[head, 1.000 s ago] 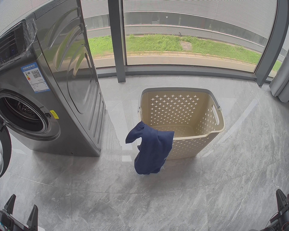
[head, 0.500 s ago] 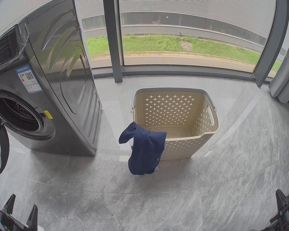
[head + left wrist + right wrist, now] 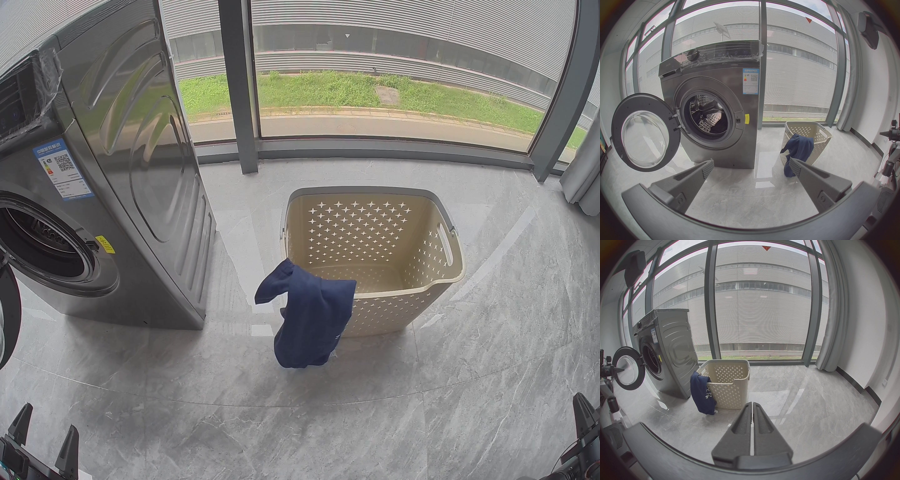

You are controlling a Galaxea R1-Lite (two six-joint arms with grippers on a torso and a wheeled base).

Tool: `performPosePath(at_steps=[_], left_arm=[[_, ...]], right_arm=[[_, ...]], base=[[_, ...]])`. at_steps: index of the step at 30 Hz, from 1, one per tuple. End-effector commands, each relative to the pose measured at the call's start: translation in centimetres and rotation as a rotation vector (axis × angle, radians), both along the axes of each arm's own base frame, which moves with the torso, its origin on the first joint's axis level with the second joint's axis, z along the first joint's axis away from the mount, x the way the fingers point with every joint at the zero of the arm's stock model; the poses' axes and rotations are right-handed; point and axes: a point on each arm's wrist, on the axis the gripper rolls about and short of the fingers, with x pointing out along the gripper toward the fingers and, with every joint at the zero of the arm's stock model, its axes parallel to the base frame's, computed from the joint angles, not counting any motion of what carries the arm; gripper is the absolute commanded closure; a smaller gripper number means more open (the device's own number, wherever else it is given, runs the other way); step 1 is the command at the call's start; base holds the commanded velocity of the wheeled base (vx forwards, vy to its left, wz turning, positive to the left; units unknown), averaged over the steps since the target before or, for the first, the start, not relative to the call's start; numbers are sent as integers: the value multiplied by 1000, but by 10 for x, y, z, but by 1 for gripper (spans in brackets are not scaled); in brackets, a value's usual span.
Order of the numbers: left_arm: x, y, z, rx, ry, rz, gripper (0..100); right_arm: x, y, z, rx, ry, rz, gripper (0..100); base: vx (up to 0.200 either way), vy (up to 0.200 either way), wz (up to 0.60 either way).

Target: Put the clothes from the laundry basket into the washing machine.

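Bright daylight, faint shadows.
Daylight comes in through the big window at 12 o'clock in the head view and fills the room. The shiny grey floor shows a pale strip of glare at 9 o'clock from the laundry basket. The washing machine side mirrors the green from outside. Straight lines bend near the edges, and both wrist views go dark at their corners.
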Motion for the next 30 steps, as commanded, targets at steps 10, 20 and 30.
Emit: performPosePath(at_steps=[10, 20, 30], left_arm=[[0, 0, -5, 5, 0, 0, 0], [0, 0, -5, 13, 2, 3, 0], [0, 0, -5, 13, 3, 3, 0]], right_arm=[[0, 0, -5, 0, 1, 0, 100], [0, 0, -5, -6, 1, -2, 100], [0, 0, -5, -2, 1, -5, 100]], base=[[0, 0, 0], [0, 0, 0], [0, 0, 0]])
